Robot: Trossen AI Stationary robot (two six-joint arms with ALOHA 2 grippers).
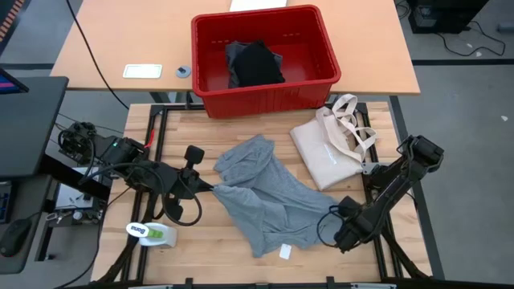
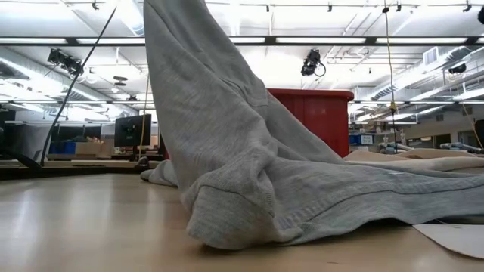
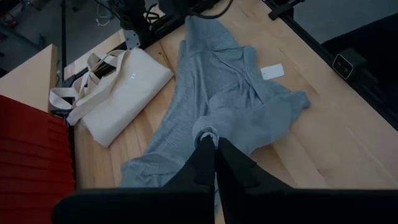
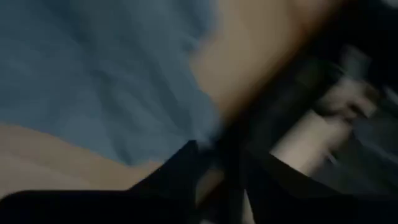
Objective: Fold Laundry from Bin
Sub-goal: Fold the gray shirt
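Note:
The laundry here is a light grey T-shirt (image 1: pixel 269 205) lying crumpled on the wooden table, with a white tag (image 1: pixel 285 251) at its near edge. My left gripper (image 1: pixel 214 186) is shut on the shirt's left side. In the low view the cloth (image 2: pixel 219 151) rises like a tent out of the top of the picture. My right gripper (image 1: pixel 336 218) hovers at the shirt's right edge; its wrist view is blurred. The red bin (image 1: pixel 317 48) stands beyond the table's far edge with a black garment (image 1: pixel 257 64) inside. My left gripper pinches a bunched fold of the grey shirt (image 3: pixel 207 132) between its two shut fingers, at the shirt's left side. The fingers come slanting down from the table's left. The pinched cloth is raised off the table while the rest of the shirt (image 3: pixel 236 93) lies spread on the wood.
A cream tote bag (image 1: pixel 325 152) with loop handles lies at the table's far right, close to the shirt. A green-and-white object (image 1: pixel 152 233) sits at the near left corner. Bare wood shows near the front edge and on the left.

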